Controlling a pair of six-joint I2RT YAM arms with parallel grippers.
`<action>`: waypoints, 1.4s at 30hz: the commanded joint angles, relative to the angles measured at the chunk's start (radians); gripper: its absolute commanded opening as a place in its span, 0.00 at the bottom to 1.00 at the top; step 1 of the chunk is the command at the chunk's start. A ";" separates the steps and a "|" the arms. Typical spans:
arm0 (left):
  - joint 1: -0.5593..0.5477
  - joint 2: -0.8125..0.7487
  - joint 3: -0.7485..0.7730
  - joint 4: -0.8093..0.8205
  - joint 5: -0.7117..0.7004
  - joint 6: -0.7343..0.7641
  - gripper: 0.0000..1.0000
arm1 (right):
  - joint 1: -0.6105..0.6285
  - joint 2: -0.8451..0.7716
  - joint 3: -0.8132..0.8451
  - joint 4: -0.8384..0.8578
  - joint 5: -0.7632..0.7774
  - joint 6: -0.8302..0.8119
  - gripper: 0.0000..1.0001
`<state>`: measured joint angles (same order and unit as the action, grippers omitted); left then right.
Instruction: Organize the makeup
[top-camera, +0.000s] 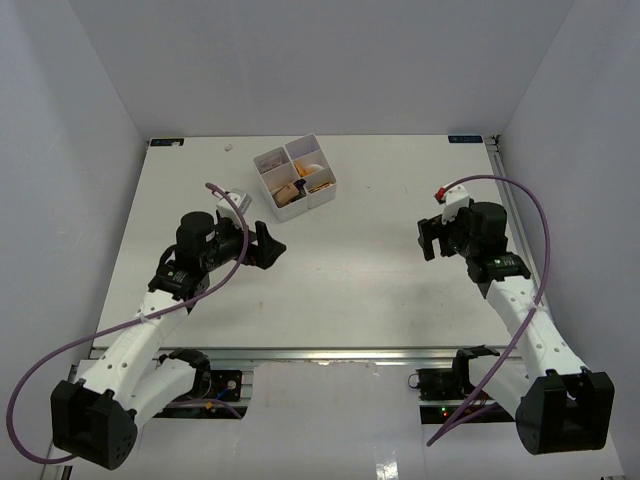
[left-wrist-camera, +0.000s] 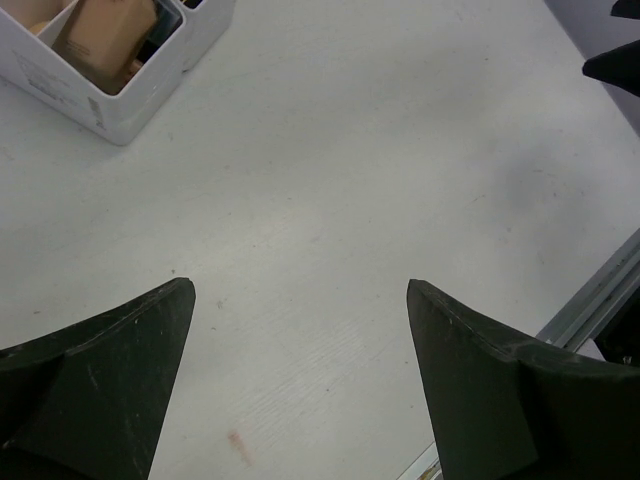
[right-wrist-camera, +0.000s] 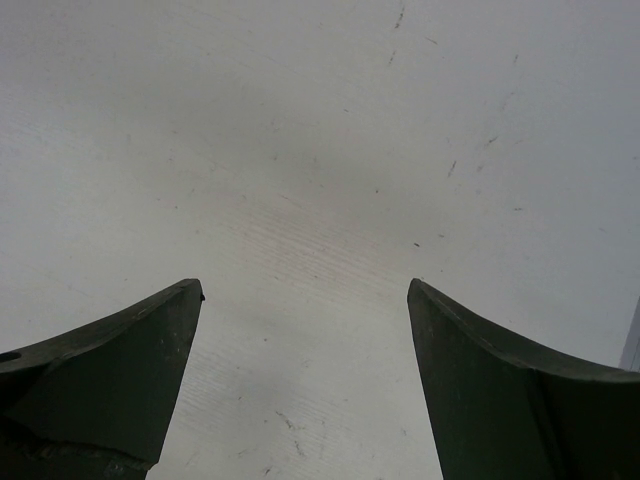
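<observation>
The makeup lies inside the white four-compartment box (top-camera: 295, 152) at the back middle of the table. I see skin-tone bottles (top-camera: 287, 193) in the near compartment, a beige sponge (top-camera: 309, 167), orange-gold items (top-camera: 320, 184) and pale packets (top-camera: 270, 160). My left gripper (top-camera: 268, 246) is open and empty, just in front and to the left of the box. In the left wrist view (left-wrist-camera: 300, 290) the box corner (left-wrist-camera: 120, 115) with a skin-tone bottle (left-wrist-camera: 105, 40) shows at the top left. My right gripper (top-camera: 430, 238) is open and empty over bare table at the right, as the right wrist view (right-wrist-camera: 305, 290) shows.
A small pale scrap (top-camera: 229, 147) lies near the back edge, left of the box. White walls close in the table on the left, back and right. The metal rail (top-camera: 320, 355) runs along the near edge.
</observation>
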<state>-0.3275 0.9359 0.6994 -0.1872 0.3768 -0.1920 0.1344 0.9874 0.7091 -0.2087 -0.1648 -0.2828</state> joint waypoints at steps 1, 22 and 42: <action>0.002 -0.078 -0.004 0.035 0.072 -0.030 0.98 | -0.044 -0.007 -0.001 0.075 0.053 0.045 0.90; 0.002 -0.118 -0.018 0.033 0.048 -0.024 0.98 | -0.122 -0.073 -0.040 0.137 0.088 0.167 0.90; 0.002 -0.123 -0.026 0.035 0.008 -0.012 0.98 | -0.184 -0.126 -0.039 0.133 0.072 0.224 0.90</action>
<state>-0.3275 0.8284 0.6830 -0.1659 0.3995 -0.2124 -0.0390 0.8817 0.6708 -0.1215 -0.0853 -0.0848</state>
